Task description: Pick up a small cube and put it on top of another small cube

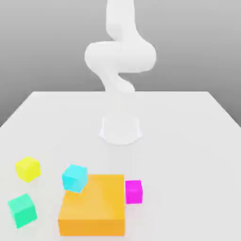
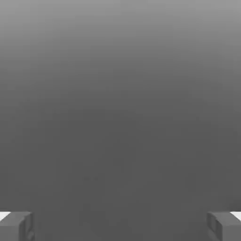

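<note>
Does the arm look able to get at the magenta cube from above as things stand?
Probably yes. The magenta cube sits on the table, against the big orange block on the exterior view's right, its top uncovered. The hand is open, holding nothing.

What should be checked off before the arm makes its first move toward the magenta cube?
1. Gripper open, nothing between its fingers: ok.
2. Magenta cube free on top: ok.
3. Side clearance: not ok, it sits against the orange block on the exterior view's right.
4. Cyan cube stable: not ok, it looks tilted at the block's corner.
5. Yellow cube and green cube standing apart on the table: ok.
</note>
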You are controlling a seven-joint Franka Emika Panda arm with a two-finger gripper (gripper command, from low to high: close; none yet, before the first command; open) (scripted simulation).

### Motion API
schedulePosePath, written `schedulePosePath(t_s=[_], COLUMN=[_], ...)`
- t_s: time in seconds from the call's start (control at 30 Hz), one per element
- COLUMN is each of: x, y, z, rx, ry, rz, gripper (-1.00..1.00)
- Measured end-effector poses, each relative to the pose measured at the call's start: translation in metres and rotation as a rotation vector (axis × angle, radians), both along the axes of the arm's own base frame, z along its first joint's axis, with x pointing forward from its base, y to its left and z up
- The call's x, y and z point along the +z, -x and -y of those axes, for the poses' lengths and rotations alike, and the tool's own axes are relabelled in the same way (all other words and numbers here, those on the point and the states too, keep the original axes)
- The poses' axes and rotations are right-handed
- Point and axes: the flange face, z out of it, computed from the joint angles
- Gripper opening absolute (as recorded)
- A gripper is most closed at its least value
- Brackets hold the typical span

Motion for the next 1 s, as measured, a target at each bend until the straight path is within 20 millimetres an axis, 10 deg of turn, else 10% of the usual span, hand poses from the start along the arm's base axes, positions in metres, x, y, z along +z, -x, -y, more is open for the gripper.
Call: schedulePosePath(t_s=[0.47,1.0], x=[-0.218,-0.439], y=[-0.068,-0.013], z=[-0.016,-0.023], rx=[-0.507,-1.142], ry=[-0.253,-0.488], rz=[-0.274,-0.536], gripper=[0.00,0.00])
